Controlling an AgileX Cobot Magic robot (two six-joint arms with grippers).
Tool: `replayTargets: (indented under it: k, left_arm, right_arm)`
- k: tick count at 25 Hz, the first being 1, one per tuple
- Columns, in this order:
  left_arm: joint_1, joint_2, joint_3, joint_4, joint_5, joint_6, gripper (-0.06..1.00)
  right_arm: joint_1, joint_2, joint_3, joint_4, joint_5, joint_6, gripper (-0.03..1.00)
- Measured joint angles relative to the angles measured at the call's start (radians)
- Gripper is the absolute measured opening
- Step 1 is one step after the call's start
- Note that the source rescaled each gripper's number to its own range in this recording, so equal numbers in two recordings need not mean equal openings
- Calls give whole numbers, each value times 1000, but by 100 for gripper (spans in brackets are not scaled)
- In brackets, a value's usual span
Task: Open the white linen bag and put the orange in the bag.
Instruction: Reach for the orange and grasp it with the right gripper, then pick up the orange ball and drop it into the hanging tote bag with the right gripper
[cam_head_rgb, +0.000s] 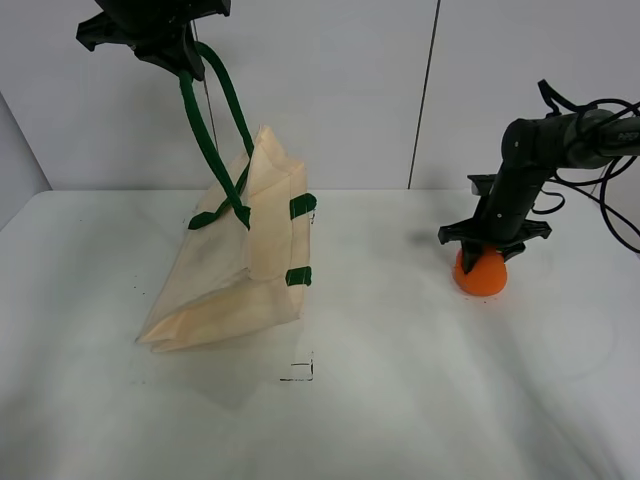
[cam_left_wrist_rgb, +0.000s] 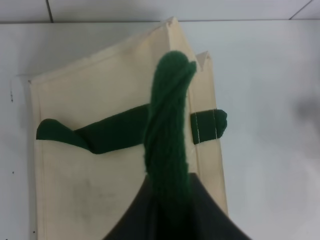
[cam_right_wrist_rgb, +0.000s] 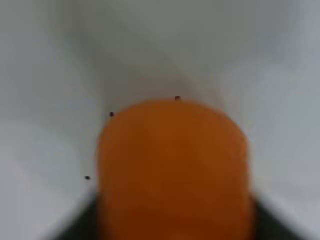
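Observation:
The white linen bag (cam_head_rgb: 225, 285) hangs tilted, its lower edge resting on the table (cam_head_rgb: 400, 400). My left gripper (cam_head_rgb: 178, 62) is high at the top left, shut on the bag's dark green handle (cam_head_rgb: 205, 140) and holding it up. In the left wrist view the handle (cam_left_wrist_rgb: 169, 125) runs up from the fingers over the cream cloth (cam_left_wrist_rgb: 90, 185). The orange (cam_head_rgb: 481, 273) sits on the table at the right. My right gripper (cam_head_rgb: 487, 252) is lowered over it from above, its jaws closed around it. In the right wrist view the orange (cam_right_wrist_rgb: 172, 170) fills the lower middle, blurred.
A small dark square mark (cam_head_rgb: 298, 371) lies on the table in front of the bag. The white wall (cam_head_rgb: 340, 90) stands close behind. Black cables (cam_head_rgb: 610, 200) trail from the right arm at the right edge.

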Motion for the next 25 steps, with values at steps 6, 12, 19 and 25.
replayTargets:
  k: [6,12,19,25]
  left_arm:
    - [0,-1,0,0,0,0,0]
    - [0,-19,0,0,0,0,0]
    - [0,-30,0,0,0,0,0]
    - [0,-30,0,0,0,0,0]
  right_arm:
    - [0,-92,-33,79,10,-21,0]
    - [3,-162,-234,391,97,-94,0]
    - [135,-162,-344,576,68,-122,0]
    - [300,-75,-346,620,-53,-108,0]
